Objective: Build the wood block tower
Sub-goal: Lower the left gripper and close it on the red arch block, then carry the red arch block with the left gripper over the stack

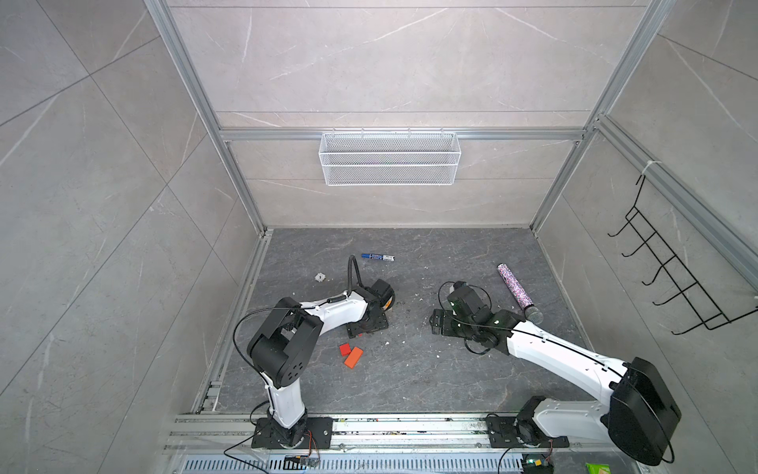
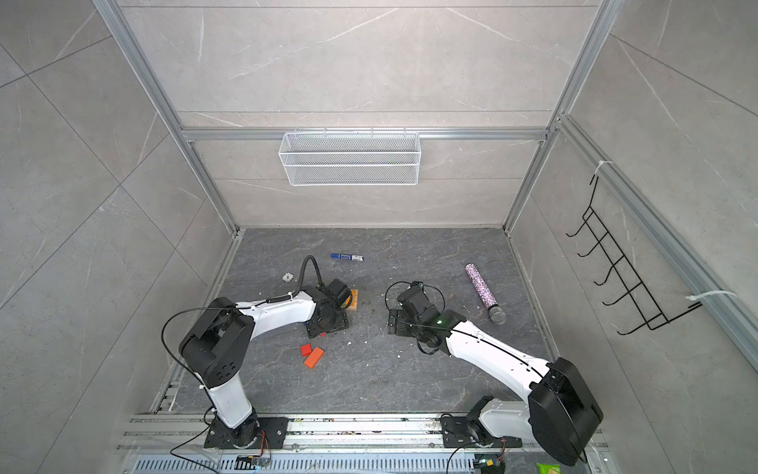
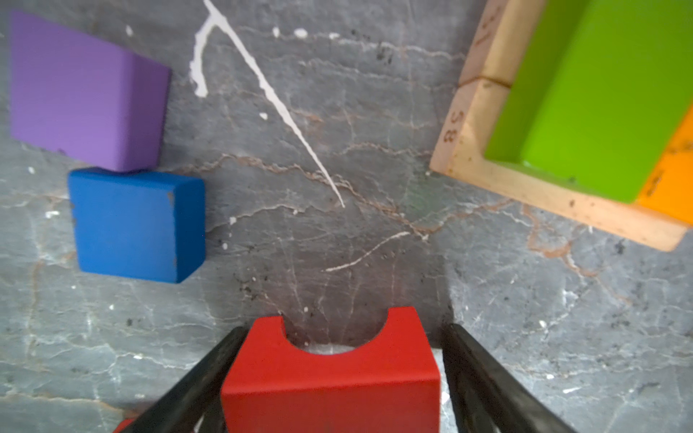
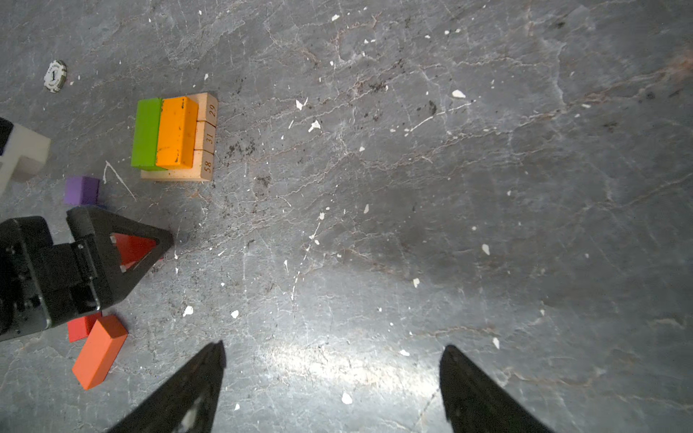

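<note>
The tower stands as a tan base (image 4: 206,138) with a green oblong (image 4: 146,133) and an orange oblong (image 4: 176,131) side by side on it. My left gripper (image 3: 345,330) straddles a red block (image 3: 330,378) with a half-round notch. One finger touches the block and a thin gap shows at the other. A purple cube (image 3: 82,93) and a blue cube (image 3: 135,225) lie close by on the floor. A small red block (image 1: 345,349) and an orange-red oblong (image 1: 353,357) rest nearer the left arm's base. My right gripper (image 4: 333,352) hangs open over bare floor with nothing between its fingers.
A blue marker (image 1: 377,257) and a poker chip (image 1: 320,277) lie toward the back. A glittery microphone (image 1: 517,292) lies at the right, beside the right arm. A wire basket (image 1: 389,158) hangs on the back wall and a black hook rack (image 1: 672,279) on the right wall.
</note>
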Robot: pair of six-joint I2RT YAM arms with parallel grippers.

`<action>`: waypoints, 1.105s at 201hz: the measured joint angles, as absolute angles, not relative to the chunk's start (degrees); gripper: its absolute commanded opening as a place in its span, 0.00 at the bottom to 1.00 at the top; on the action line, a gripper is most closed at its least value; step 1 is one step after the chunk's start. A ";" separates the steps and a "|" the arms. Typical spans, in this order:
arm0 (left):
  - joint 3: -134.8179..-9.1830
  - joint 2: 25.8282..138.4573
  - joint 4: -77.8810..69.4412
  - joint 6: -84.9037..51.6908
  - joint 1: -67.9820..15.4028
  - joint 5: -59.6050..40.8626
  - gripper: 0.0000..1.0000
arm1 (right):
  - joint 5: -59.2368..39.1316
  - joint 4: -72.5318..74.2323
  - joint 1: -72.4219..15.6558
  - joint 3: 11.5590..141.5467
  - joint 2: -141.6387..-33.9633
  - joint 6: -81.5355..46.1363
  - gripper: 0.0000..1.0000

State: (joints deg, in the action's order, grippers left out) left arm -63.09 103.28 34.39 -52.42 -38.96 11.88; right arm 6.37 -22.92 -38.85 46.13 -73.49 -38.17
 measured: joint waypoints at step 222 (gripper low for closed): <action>-74.65 98.72 41.04 -33.61 -38.17 10.96 0.57 | -4.34 -16.36 -38.59 44.82 -71.44 -35.73 0.88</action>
State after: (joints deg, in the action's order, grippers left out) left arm -74.65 98.72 41.04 -33.61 -38.17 10.96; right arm -4.34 -16.36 -38.59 44.82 -71.44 -35.73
